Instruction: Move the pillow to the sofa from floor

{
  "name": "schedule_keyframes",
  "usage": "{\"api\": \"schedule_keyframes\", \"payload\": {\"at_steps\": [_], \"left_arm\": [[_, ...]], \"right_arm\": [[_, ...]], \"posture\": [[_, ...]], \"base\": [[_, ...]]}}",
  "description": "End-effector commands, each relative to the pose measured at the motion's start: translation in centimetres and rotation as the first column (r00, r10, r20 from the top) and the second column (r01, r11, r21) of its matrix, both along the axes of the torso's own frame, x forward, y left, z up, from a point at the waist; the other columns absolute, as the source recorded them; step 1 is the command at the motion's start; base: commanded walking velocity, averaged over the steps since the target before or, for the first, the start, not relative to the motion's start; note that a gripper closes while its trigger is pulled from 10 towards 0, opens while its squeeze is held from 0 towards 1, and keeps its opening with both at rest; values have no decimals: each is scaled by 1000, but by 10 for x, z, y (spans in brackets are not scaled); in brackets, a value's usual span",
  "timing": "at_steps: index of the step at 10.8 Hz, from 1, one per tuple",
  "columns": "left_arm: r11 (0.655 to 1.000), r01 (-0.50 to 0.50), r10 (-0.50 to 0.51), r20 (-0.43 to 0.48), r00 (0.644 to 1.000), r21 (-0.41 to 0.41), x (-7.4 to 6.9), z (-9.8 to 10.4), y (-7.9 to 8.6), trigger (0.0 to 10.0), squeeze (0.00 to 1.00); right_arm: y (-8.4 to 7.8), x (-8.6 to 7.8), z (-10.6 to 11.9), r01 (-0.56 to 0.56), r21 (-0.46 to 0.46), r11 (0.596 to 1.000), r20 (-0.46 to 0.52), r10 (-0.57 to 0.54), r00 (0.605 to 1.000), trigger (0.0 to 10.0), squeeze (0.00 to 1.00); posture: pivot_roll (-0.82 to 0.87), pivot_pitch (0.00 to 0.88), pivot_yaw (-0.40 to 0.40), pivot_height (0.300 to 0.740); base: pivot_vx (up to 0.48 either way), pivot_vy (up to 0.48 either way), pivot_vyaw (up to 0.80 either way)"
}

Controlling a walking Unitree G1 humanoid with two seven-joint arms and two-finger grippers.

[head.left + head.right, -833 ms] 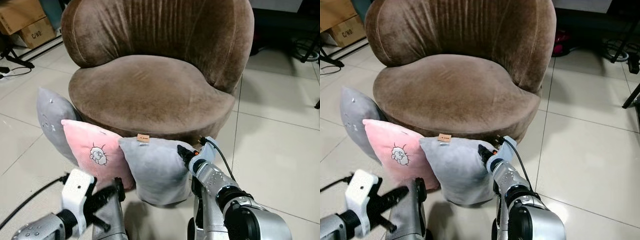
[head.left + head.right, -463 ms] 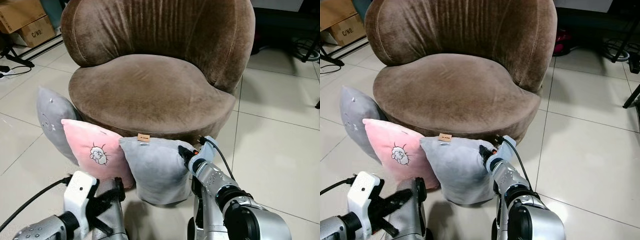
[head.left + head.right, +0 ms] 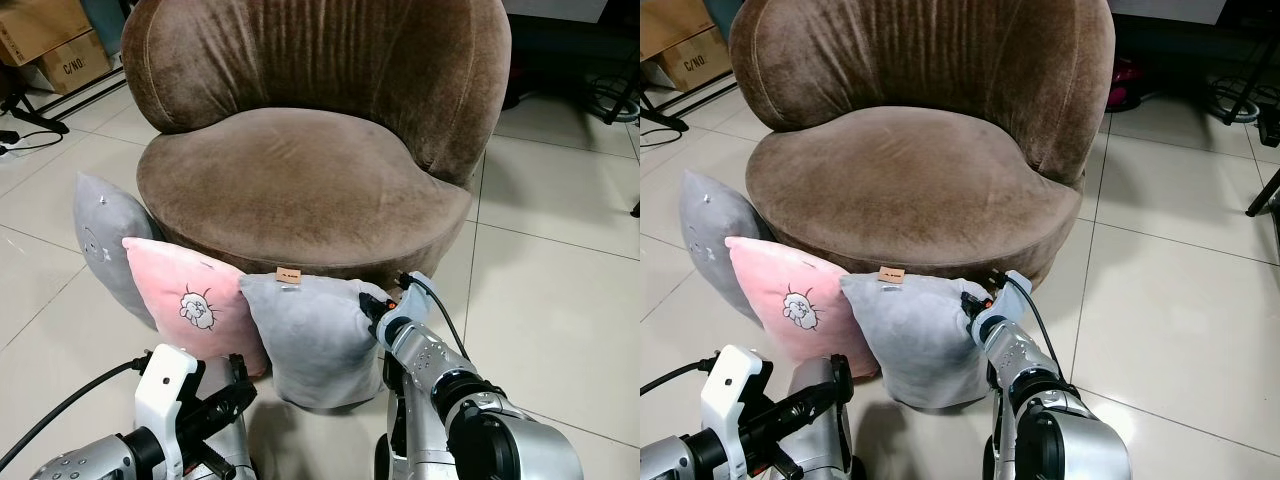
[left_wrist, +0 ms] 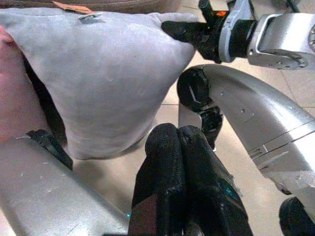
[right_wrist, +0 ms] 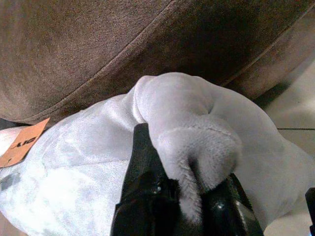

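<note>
At the far left, cardboard boxes (image 3: 45, 40) stand on the tiled floor (image 3: 560, 250) behind the brown sofa (image 3: 310, 150), a round single seat with a high curved back. Three pillows stand on the floor leaning against the front of the sofa's base: a grey pillow at the left (image 3: 105, 235), a pink pillow (image 3: 190, 300) with a small cartoon drawing on it just beside and partly in front of that one, and then the grey pillow (image 3: 310, 335) with a small tan tag (image 3: 288, 275) at its top edge, touching the pink one. Low in the foreground at the left, the left gripper (image 4: 179, 172) hangs near the floor in front of the pink and grey pillows, apart from both, with its two black fingers pressed together on nothing; in the left wrist view the tagged grey pillow lies ahead of those fingers, with a gap of bare tile between. To the right, the right gripper (image 5: 182, 196) is at the upper right corner of the tagged grey pillow, close under the sofa's seat edge, and its fingers (image 5: 145, 172) pinch a bunched fold of the grey fabric between them. The pillow's bottom is down at the floor, its back against the sofa base. A black cable (image 3: 440, 320) loops off the right wrist
</note>
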State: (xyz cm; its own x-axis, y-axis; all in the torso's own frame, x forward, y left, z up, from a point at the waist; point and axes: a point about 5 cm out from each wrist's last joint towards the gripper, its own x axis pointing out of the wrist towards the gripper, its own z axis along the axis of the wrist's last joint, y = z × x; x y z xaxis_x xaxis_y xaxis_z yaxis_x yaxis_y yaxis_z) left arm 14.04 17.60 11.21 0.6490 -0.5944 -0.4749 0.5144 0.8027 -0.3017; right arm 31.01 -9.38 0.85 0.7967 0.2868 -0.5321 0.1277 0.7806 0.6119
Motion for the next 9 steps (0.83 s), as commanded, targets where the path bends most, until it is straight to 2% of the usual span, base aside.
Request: {"api": "schedule_keyframes", "payload": {"at_steps": [1, 4, 5, 6, 7, 9], "left_arm": [[1000, -2, 2, 13, 1000, 9, 0, 4, 1, 10000, 0], [1000, -6, 6, 25, 1000, 0, 2, 3, -1, 10000, 0], [999, -34, 34, 50, 998, -2, 7, 2, -2, 10000, 0], [998, -59, 59, 100, 993, 5, 14, 7, -4, 10000, 0], [998, -64, 63, 125, 990, 4, 19, 9, -5, 10000, 0], [993, -111, 103, 201, 974, 31, 34, 14, -1, 10000, 0]], "right_arm": [[3, 0, 0, -12, 0, 1000, -7, 12, 1000, 0, 0], [1, 4, 4, 1, 25, 1000, 16, -1, 1000, 0, 0], [0, 9, 11, 9, 62, 998, 51, -12, 999, 0, 0], [-4, 24, 32, 17, 137, 990, 158, -38, 987, 0, 0], [-10, 33, 45, 24, 167, 986, 225, -62, 972, 0, 0], [-28, 49, 83, 37, 228, 973, 372, -122, 920, 0, 0]], "posture": [[28, 48, 39, 445], [24, 15, 34, 445], [20, 0, 34, 445], [4, 0, 33, 445], [-5, 0, 31, 445], [-25, 0, 30, 445]], "base": [[0, 0, 0], [0, 0, 0], [0, 0, 0], [0, 0, 0], [0, 0, 0], [0, 0, 0]]}}
